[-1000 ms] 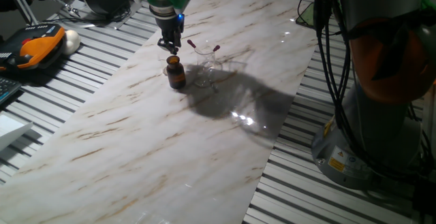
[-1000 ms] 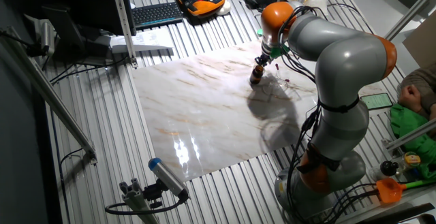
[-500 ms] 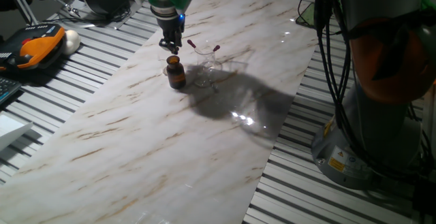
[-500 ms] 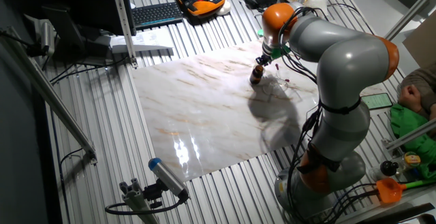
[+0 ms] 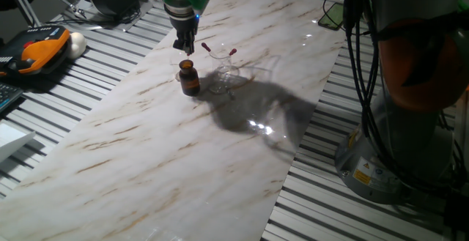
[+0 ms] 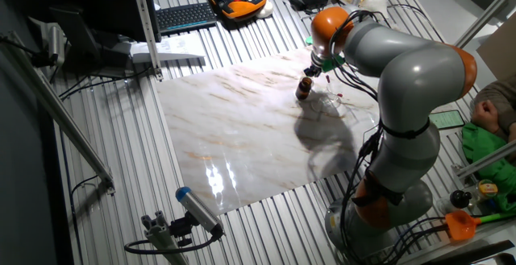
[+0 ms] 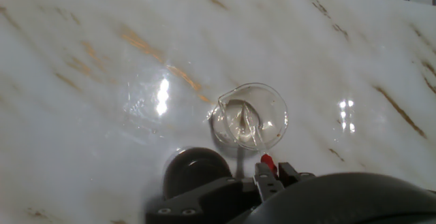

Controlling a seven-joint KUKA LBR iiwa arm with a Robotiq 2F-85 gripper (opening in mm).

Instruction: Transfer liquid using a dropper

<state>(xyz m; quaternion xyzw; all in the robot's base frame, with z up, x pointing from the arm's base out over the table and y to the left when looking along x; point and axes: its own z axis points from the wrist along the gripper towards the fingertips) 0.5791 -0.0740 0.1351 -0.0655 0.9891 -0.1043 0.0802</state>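
My gripper (image 5: 185, 48) hangs just above a small glass beaker beside a small brown bottle (image 5: 190, 78) on the marble board (image 5: 146, 146). It is shut on a dropper; the red bulb (image 7: 266, 161) shows between the fingers in the hand view, and the thin tube is too faint to make out. The small beaker's open mouth (image 7: 197, 171) lies right under the hand. Next to the bottle stands another clear glass beaker (image 5: 222, 78) (image 7: 248, 122) with two more red-bulbed droppers (image 5: 233, 51) leaning in it. In the other fixed view the gripper (image 6: 311, 70) is by the bottle (image 6: 303, 89).
The board lies on a ribbed metal table (image 5: 110, 58). An orange and black pendant (image 5: 40, 53) and a white ball (image 5: 76, 43) sit at the left. A keyboard (image 6: 185, 15) lies beyond the board. The arm's base (image 6: 379, 209) stands at the board's right edge.
The gripper has risen a little, straight up, over the small glass beaker beside the bottle. The bottle and beaker have not moved.
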